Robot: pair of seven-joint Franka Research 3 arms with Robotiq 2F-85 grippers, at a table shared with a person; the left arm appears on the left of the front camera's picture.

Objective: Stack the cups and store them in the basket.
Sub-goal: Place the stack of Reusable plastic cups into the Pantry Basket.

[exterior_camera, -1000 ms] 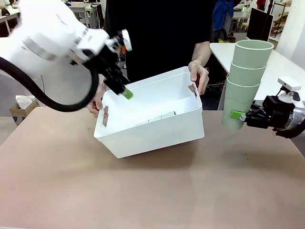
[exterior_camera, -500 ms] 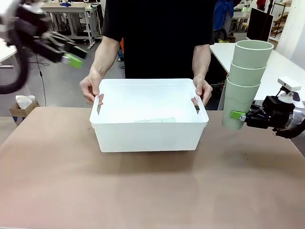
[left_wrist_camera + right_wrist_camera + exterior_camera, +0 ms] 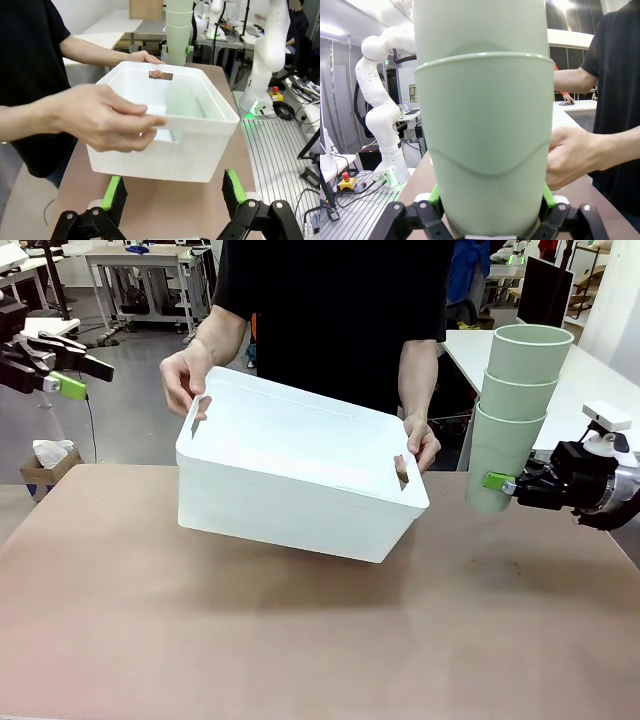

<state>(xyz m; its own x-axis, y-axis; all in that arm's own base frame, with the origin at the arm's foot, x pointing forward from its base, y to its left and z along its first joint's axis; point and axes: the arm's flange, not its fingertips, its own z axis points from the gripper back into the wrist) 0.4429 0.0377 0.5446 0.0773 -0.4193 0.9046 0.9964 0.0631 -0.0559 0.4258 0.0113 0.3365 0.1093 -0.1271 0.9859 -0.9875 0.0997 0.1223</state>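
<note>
While the person's hands point(image 3: 185, 375) hold the basket point(image 3: 290, 480) tilted above the counter point(image 3: 300, 640), the right end effector point(image 3: 500, 483) is clamped on the lowest of three stacked cups point(image 3: 510, 420), upright beside the basket. The left end effector point(image 3: 172, 187) stands open, empty.

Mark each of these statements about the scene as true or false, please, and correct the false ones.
1. The right gripper holds a stack of cups upright, beside the basket. True.
2. The basket stands flat on the table. False: the person's hands hold it by its two handles, tilted, its low corner above the table.
3. The left gripper grips the basket's rim. False: it is open, off to the left, apart from the basket.
4. Something pale green lies inside the basket. True, by the left wrist view.
5. The stack in the right gripper shows three cups. True.
</note>
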